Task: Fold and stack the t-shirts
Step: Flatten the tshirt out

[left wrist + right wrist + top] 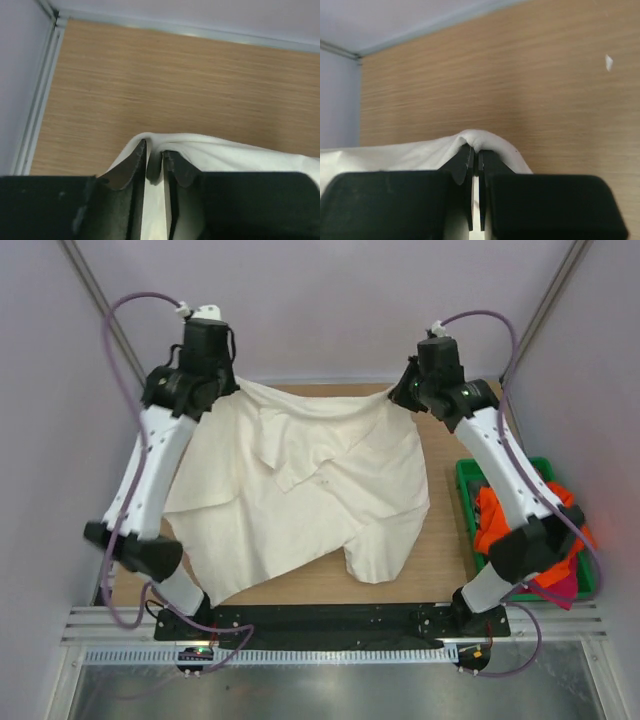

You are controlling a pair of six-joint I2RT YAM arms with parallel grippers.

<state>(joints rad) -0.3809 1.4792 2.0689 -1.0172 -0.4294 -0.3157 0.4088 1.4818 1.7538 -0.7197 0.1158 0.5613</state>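
Observation:
The large cream-white t-shirt (300, 490) hangs spread between both grippers over the wooden table, its lower part lying crumpled on the wood. My left gripper (232, 382) is shut on the shirt's far left corner; the left wrist view shows cloth (210, 150) pinched between the fingers (131, 165). My right gripper (400, 392) is shut on the far right corner; the right wrist view shows cloth (480, 140) folded over the closed fingertips (462, 162). Orange (497, 520) and magenta (562, 587) t-shirts lie bunched in the bin.
A green plastic bin (466, 480) stands at the table's right edge under my right arm. The table's back edge and rear wall are close behind both grippers. Bare wood (440, 550) shows right of the cream shirt.

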